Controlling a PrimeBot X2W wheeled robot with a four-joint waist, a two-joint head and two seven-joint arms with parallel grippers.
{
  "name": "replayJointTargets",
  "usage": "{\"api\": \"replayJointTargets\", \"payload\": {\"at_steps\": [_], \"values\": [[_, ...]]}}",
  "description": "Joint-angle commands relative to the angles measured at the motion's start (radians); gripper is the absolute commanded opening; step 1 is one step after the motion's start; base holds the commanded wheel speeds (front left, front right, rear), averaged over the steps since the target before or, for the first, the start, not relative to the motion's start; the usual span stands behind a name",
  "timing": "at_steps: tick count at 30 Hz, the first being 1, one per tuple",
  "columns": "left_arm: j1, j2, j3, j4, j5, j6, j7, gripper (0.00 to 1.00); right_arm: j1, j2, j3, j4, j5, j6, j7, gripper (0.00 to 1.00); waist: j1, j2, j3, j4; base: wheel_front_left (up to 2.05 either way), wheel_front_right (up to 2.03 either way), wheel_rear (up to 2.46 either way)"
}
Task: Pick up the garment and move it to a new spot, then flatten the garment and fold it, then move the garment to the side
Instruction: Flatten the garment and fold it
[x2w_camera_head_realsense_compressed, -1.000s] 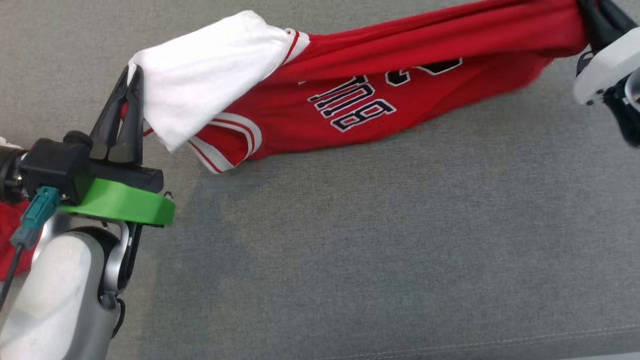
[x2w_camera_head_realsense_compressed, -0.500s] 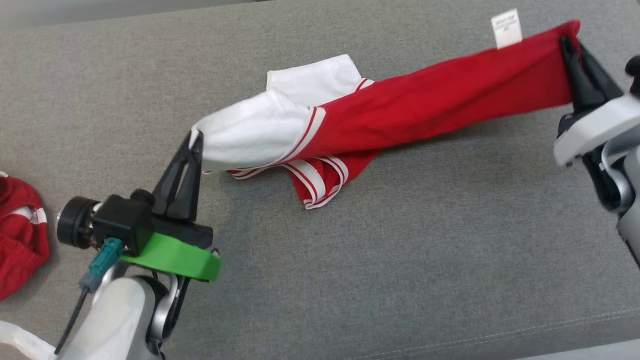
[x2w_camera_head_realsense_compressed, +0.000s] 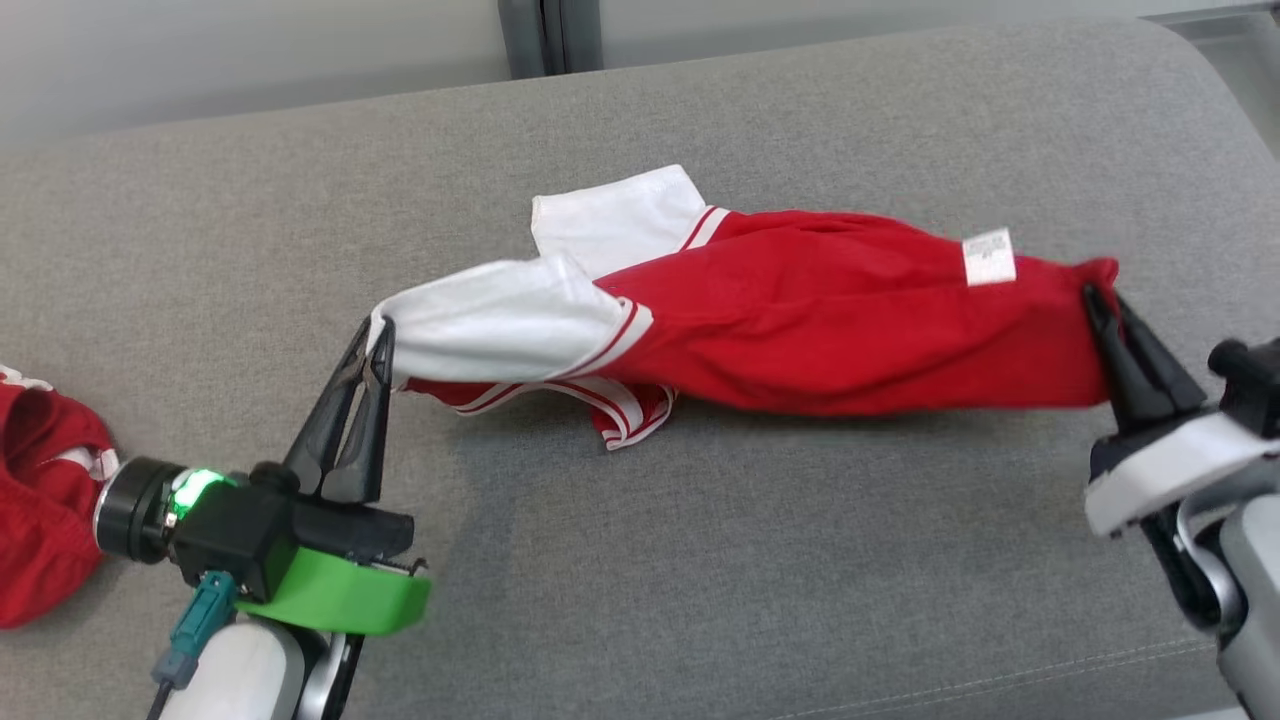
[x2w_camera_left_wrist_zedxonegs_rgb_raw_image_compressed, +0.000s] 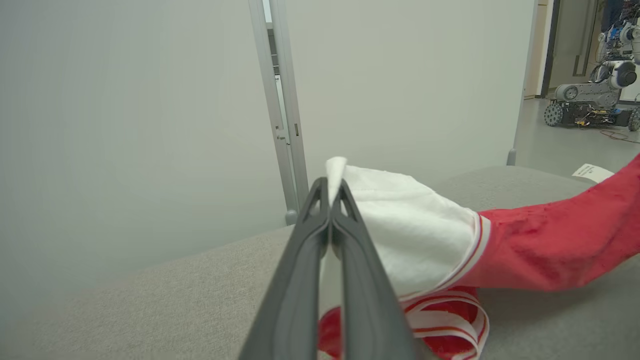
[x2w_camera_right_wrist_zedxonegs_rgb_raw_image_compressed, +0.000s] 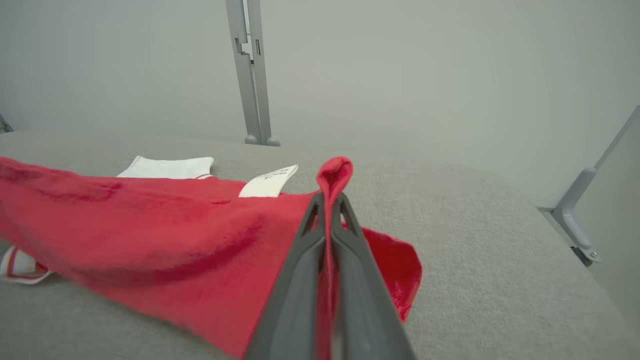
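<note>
The garment (x2w_camera_head_realsense_compressed: 830, 330) is a red jersey with white sleeves and red-white striped trim, stretched across the grey cushion (x2w_camera_head_realsense_compressed: 700, 560) between my two grippers. My left gripper (x2w_camera_head_realsense_compressed: 380, 330) is shut on the edge of a white sleeve (x2w_camera_left_wrist_zedxonegs_rgb_raw_image_compressed: 400, 220) at the garment's left end. At the right end my right gripper (x2w_camera_head_realsense_compressed: 1095, 300) is shut on a pinch of the red hem (x2w_camera_right_wrist_zedxonegs_rgb_raw_image_compressed: 335, 175). A white label (x2w_camera_head_realsense_compressed: 988, 257) sticks up near that end. The second white sleeve (x2w_camera_head_realsense_compressed: 615, 215) lies flat on the cushion behind, and the middle of the garment sags onto the cushion.
Another red garment (x2w_camera_head_realsense_compressed: 40, 510) lies bunched at the cushion's left edge. A pale wall with a grey metal post (x2w_camera_head_realsense_compressed: 545, 35) stands behind the cushion. In the left wrist view another wheeled robot (x2w_camera_left_wrist_zedxonegs_rgb_raw_image_compressed: 595, 95) stands far off on the floor.
The head camera has tilted up. Both grippers have come toward me, bringing the garment nearer; it has turned, so the lettering no longer shows and the label faces up.
</note>
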Motion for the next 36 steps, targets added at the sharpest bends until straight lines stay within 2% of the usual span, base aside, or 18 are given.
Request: {"api": "replayJointTargets", "payload": {"at_steps": [1,6,7,8,9,10,21,31,36], "values": [[0.031,0.009,0.001,-0.002,-0.005,-0.002,-0.007,0.0,0.049,0.005,0.012,0.002,0.01,-0.002,-0.003,0.0,0.0,0.0,-0.017,-0.01,0.0,0.0,0.0],[0.109,-0.006,-0.002,0.012,-0.033,0.005,-0.007,0.0,0.129,0.018,0.053,0.045,0.045,-0.002,-0.003,0.0,0.0,0.0,-0.015,-0.028,0.0,0.0,0.0],[0.12,-0.011,-0.003,0.017,-0.037,0.008,-0.007,0.0,0.135,0.025,0.062,0.053,0.042,-0.002,-0.003,0.33,0.0,0.0,-0.013,-0.031,0.0,0.0,0.0],[0.126,-0.015,-0.004,0.02,-0.039,0.009,-0.007,0.0,0.143,0.029,0.067,0.06,0.037,-0.002,-0.003,0.49,0.0,0.0,-0.011,-0.033,0.0,0.0,0.0],[0.132,-0.021,-0.005,0.025,-0.039,0.011,-0.007,0.0,0.153,0.037,0.074,0.067,0.035,-0.002,-0.003,0.94,0.0,0.0,-0.01,-0.035,0.0,0.0,0.0],[0.137,-0.025,-0.007,0.029,-0.039,0.01,-0.007,0.0,0.161,0.043,0.075,0.07,0.038,-0.002,-0.003,1.0,0.0,0.0,-0.008,-0.035,0.0,0.0,0.0],[0.129,-0.049,-0.001,0.069,-0.009,0.0,-0.008,0.0,0.254,0.08,0.042,0.013,0.033,-0.002,-0.003,1.0,0.0,0.0,0.02,-0.042,0.0,0.0,0.0],[0.115,-0.063,-0.001,0.098,0.012,-0.021,-0.008,0.0,0.23,0.093,-0.002,-0.003,0.01,-0.002,-0.003,1.0,0.0,0.0,0.016,-0.024,0.0,0.0,0.0],[0.114,-0.076,0.002,0.105,0.019,-0.03,-0.008,0.0,0.243,0.091,0.014,-0.008,0.032,-0.002,-0.003,0.94,0.0,0.0,0.008,-0.012,0.0,0.0,0.0]]}}
